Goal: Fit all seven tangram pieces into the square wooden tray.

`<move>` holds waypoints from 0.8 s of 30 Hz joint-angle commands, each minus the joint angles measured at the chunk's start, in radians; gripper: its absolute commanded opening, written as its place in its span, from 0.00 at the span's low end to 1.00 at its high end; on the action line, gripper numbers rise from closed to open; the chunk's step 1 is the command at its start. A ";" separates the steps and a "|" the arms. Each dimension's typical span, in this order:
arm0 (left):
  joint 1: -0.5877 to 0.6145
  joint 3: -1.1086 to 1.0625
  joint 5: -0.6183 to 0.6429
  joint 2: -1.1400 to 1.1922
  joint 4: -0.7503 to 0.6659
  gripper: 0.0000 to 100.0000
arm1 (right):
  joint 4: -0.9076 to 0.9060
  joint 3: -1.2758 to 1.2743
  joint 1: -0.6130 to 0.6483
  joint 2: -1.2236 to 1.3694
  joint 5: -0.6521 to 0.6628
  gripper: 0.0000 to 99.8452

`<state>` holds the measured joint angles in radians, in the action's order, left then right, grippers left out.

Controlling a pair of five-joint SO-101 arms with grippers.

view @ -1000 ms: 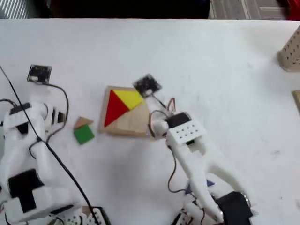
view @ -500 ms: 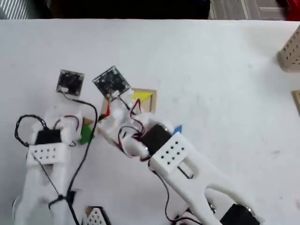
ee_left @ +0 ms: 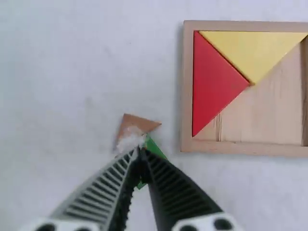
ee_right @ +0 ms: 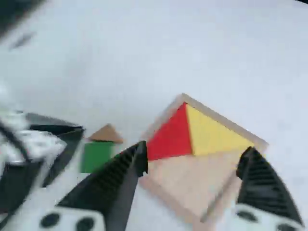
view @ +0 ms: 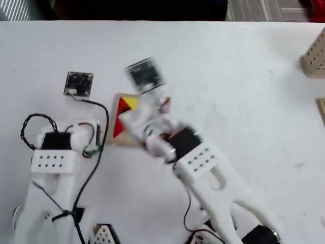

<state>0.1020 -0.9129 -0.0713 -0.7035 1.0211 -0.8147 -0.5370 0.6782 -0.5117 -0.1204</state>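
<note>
The square wooden tray holds a red triangle and a yellow triangle; the rest of its floor is bare wood. Just outside the tray lie a small brown triangle and a green square, touching each other. My left gripper is shut, its tips down on the green square's edge beside the brown triangle. My right gripper hangs open above the tray, with nothing between its fingers. In the high view the right arm covers most of the tray.
The left arm stands left of the tray with a looping black cable by it. The right arm crosses from the front right. A pegged wooden block sits at the far right edge. White table spreads beyond the tray.
The left arm moved to the right and set its gripper on the green square. The right arm swung in over the tray, first to its left, then back across it.
</note>
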 commanded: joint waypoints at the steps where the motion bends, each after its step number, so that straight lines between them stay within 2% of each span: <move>1: -0.018 -0.037 0.006 0.013 0.002 0.03 | -0.136 0.029 -0.236 -0.073 -0.002 0.13; 4: -0.019 -0.058 0.006 0.013 0.002 0.03 | -0.165 -0.008 -0.298 -0.088 0.064 0.01; 6: -0.018 -0.064 0.005 0.013 0.005 0.02 | -0.165 -0.066 -0.321 -0.096 0.087 0.04; 12: -0.012 -0.135 0.003 -0.019 -0.002 0.02 | -0.117 -0.204 -0.377 -0.101 0.103 0.02; 15: -0.007 -0.195 0.003 -0.122 -0.002 0.02 | -0.127 -0.256 -0.387 -0.101 0.150 0.02; 21: 0.058 -0.282 0.003 -0.406 0.008 0.02 | -0.122 -0.328 -0.389 -0.101 0.132 0.02; 24: 0.053 -0.292 -0.054 -0.435 0.003 0.02 | -0.119 -0.330 -0.389 -0.091 0.104 0.03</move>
<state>0.1465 -1.2060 -0.0713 -1.0702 1.0211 -0.9498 -0.8700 0.3007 -0.5777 0.0115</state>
